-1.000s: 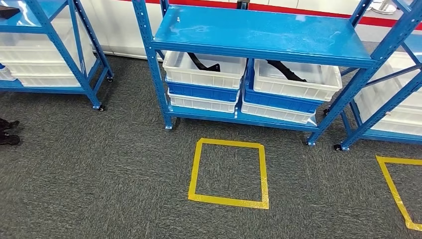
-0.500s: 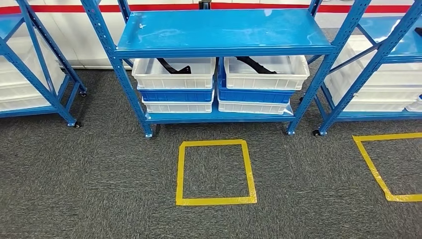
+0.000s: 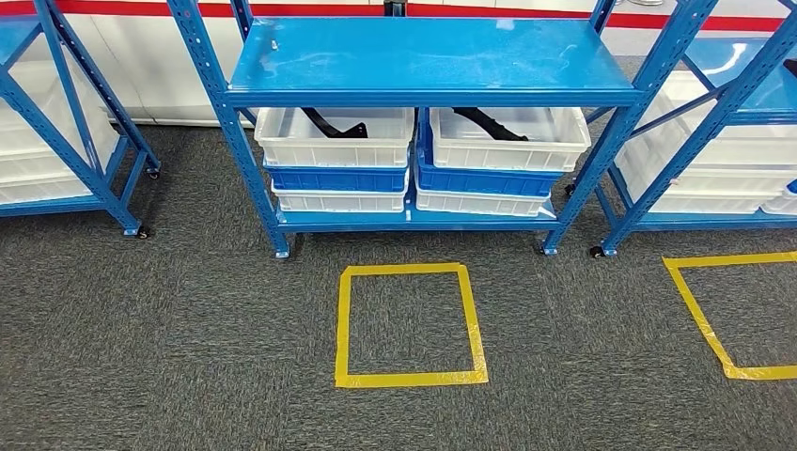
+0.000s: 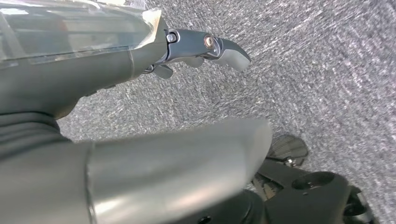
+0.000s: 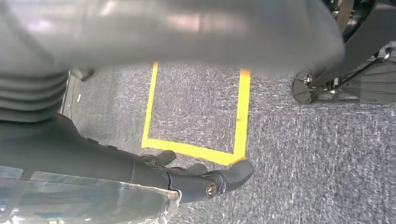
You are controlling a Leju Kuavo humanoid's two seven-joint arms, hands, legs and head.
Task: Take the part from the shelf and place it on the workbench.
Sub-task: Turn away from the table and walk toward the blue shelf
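Grey, short-pile carpet [image 3: 188, 329] covers the floor, and a white wall with a red stripe [image 3: 113, 7] runs along the back of the room. A blue steel shelf [image 3: 423, 56] on small castors stands square ahead; its upper deck is bare blue sheet metal, scuffed pale in places. On its lower deck sit two stacks of bins side by side, each a white bin over a blue one over another white one. The left top bin [image 3: 334, 141] holds a black part [image 3: 331, 123] lying toward its rear edge; the right top bin [image 3: 507, 143] holds a second black part [image 3: 489, 123], also toward the rear. More blue racks with white bins stand to the left [image 3: 66, 132] and to the right [image 3: 724, 141].

On the carpet just in front of the middle shelf is a square of yellow tape [image 3: 411, 324], and part of another yellow outline [image 3: 714, 319] lies near the right edge. No label or writing can be read anywhere.

The left hand [image 4: 205, 49] hangs over the carpet with its fingers open and holding nothing. The right hand [image 5: 205, 179] hangs over the carpet too, beside a corner of the yellow tape, fingers open and holding nothing
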